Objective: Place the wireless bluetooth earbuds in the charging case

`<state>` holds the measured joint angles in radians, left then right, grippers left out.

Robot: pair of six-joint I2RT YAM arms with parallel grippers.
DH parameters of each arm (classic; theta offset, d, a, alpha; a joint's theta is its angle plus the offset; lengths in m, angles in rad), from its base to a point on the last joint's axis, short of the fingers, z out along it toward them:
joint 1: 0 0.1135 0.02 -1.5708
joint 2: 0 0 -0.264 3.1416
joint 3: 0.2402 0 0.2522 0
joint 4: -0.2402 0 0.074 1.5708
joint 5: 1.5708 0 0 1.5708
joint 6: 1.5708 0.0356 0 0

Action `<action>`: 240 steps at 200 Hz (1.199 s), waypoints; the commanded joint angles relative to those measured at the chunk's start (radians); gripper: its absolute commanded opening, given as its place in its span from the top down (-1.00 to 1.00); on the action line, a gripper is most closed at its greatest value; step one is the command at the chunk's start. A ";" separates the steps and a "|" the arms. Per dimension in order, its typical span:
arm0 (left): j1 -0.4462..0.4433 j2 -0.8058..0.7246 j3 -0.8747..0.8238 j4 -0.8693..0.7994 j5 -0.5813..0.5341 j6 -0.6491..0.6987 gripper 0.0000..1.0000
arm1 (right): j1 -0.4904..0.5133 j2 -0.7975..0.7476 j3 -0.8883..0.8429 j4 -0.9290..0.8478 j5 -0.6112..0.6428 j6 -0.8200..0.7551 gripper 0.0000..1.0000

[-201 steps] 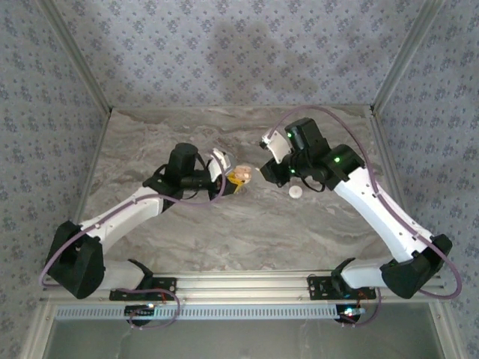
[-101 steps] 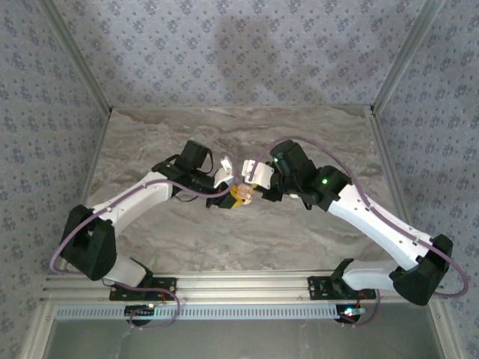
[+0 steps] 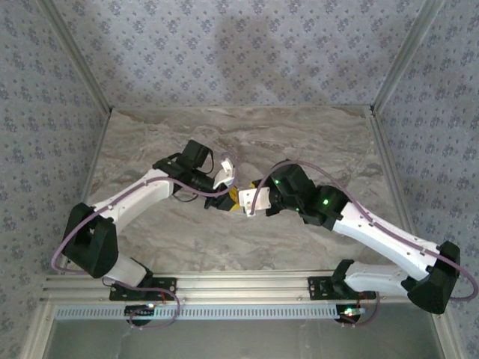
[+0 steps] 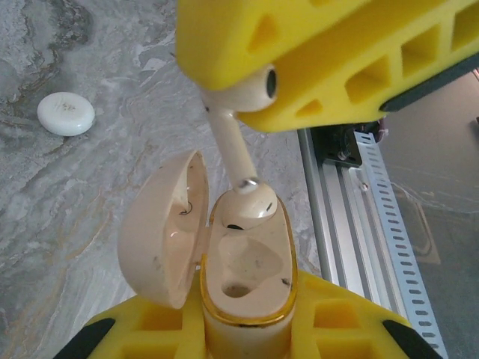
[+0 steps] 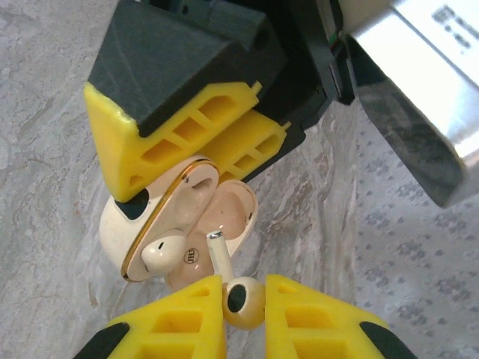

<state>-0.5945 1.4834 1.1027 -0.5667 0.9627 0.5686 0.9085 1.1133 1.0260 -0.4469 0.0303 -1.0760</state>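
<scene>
- Both arms meet over the middle of the marble table (image 3: 314, 142), fingertips nearly nose to nose.
- The left gripper (image 4: 243, 333) is clamped narrow around the charging case (image 4: 247, 277). Its yellow fingers squeeze the lower body from both sides, and the case is up off the table.
- The case's lid (image 4: 161, 232) is flipped open and hangs off to one side, so you can see right into the peach hollow with the gold rim.
- The right gripper (image 5: 243, 293) is pinched tight on an earbud (image 4: 228, 131), gripping it by the rounded head with the stem poking out toward the case.
- The stem tip sits right at the case's open mouth, at the far end of the hollow. I honestly can't tell if it's touching or just above.
- A second earbud (image 5: 163, 252) looks to be already sitting in the case, right beside that stem tip.
- A white disc (image 4: 66, 114) lies flat on the table, well apart from all this.
- The metal rail (image 4: 359, 209) runs along the table's near edge.
</scene>
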 commanded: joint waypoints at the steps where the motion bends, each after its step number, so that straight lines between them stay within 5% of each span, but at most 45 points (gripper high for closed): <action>1: 0.004 0.008 0.036 -0.034 0.056 0.038 0.62 | 0.014 -0.020 -0.019 0.063 -0.002 -0.108 0.66; 240: -0.019 0.017 0.068 -0.090 0.085 0.082 0.62 | 0.030 -0.010 -0.094 0.104 -0.103 -0.498 0.70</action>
<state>-0.6083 1.4944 1.1240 -0.6331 1.0031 0.6189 0.9287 1.1061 0.9497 -0.3176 -0.0425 -1.4731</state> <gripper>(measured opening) 0.222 0.150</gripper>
